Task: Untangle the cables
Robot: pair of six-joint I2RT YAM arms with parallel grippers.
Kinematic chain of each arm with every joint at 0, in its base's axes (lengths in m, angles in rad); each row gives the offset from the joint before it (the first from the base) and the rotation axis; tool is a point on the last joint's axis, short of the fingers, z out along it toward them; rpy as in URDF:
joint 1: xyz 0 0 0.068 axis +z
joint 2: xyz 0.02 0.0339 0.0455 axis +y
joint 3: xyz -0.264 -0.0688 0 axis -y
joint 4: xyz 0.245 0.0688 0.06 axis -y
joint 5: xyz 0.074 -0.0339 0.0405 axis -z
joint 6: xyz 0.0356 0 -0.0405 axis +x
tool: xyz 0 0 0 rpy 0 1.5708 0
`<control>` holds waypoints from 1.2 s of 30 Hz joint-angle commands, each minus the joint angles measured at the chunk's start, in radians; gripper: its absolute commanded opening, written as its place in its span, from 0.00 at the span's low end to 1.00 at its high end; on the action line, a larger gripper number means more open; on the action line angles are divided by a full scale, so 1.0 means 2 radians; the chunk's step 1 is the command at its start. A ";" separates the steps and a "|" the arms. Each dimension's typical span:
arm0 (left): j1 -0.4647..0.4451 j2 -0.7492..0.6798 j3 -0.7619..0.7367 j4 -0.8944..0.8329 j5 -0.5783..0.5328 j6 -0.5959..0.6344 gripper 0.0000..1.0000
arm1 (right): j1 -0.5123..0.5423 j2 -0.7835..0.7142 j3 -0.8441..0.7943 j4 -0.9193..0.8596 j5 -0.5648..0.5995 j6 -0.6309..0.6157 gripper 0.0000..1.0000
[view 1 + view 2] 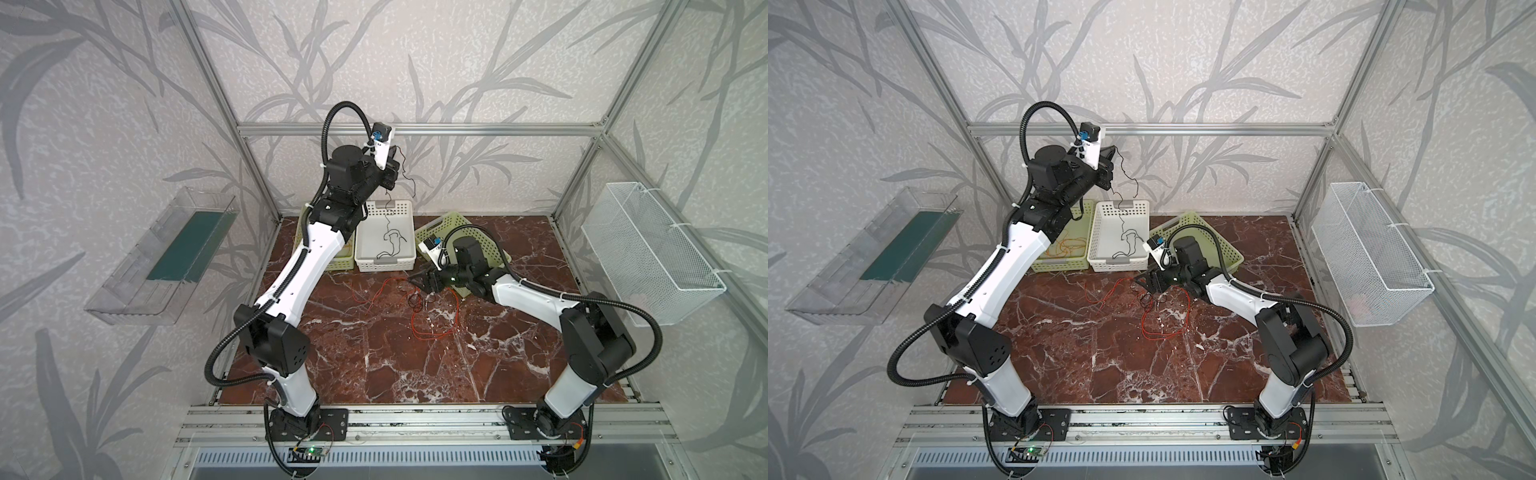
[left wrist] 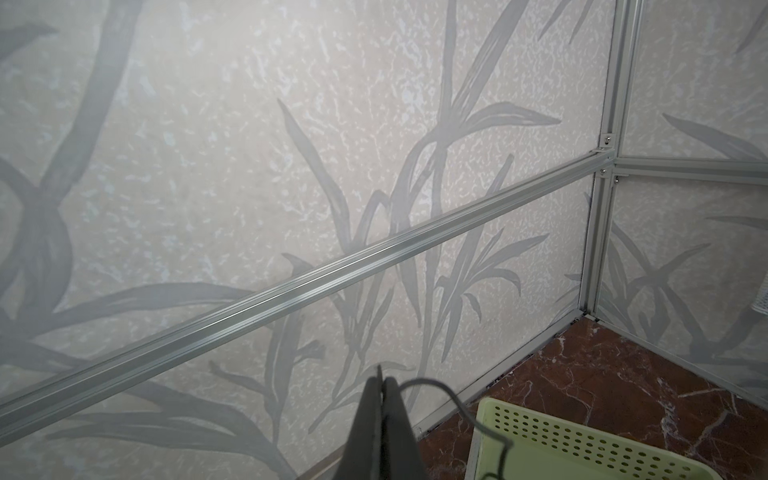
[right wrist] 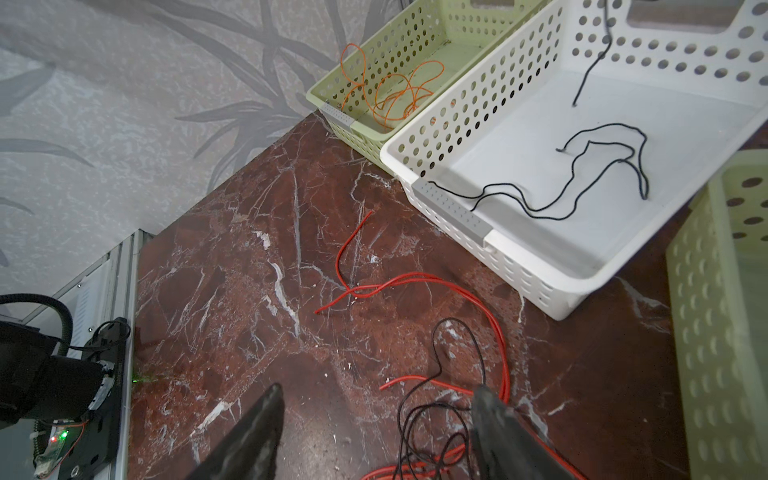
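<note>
Above perforated white basket [image 1: 360, 237], L end effector [image 2: 381, 376] pinches thread-thin black cable [image 2: 419, 380]; R end effector [image 3: 378, 392] gapes over red/black tangle [image 1: 414, 300].

- Orange cable [image 3: 409, 102]: thin and loosely coiled, lying inside the far-left green basket [image 3: 353, 131].
- Black cable [image 1: 388, 243]: thread-like and kinked. Its upper end is pinched between the closed jaws of the left gripper [image 2: 383, 380]. It hangs slack into the white basket [image 3: 519, 266], where black loops lie on the floor.
- Red cable [image 3: 415, 275]: long open loops on the table [image 1: 374, 365], on the near side of the white basket.
- Second black cable [image 3: 451, 319]: small coils crossing the red one, tangled with it.
</note>
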 commanded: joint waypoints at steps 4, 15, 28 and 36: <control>0.020 0.020 -0.061 0.055 0.003 -0.053 0.00 | -0.002 -0.051 -0.003 -0.065 0.035 -0.027 0.70; 0.030 0.031 -0.191 0.063 0.001 -0.098 0.04 | 0.009 -0.009 0.019 -0.184 0.139 -0.068 0.62; 0.034 -0.014 -0.257 0.049 -0.001 -0.120 0.76 | 0.018 0.062 0.056 -0.254 0.220 -0.030 0.52; 0.035 -0.078 -0.309 0.068 0.028 -0.123 0.76 | 0.017 0.103 0.078 -0.260 0.174 -0.015 0.46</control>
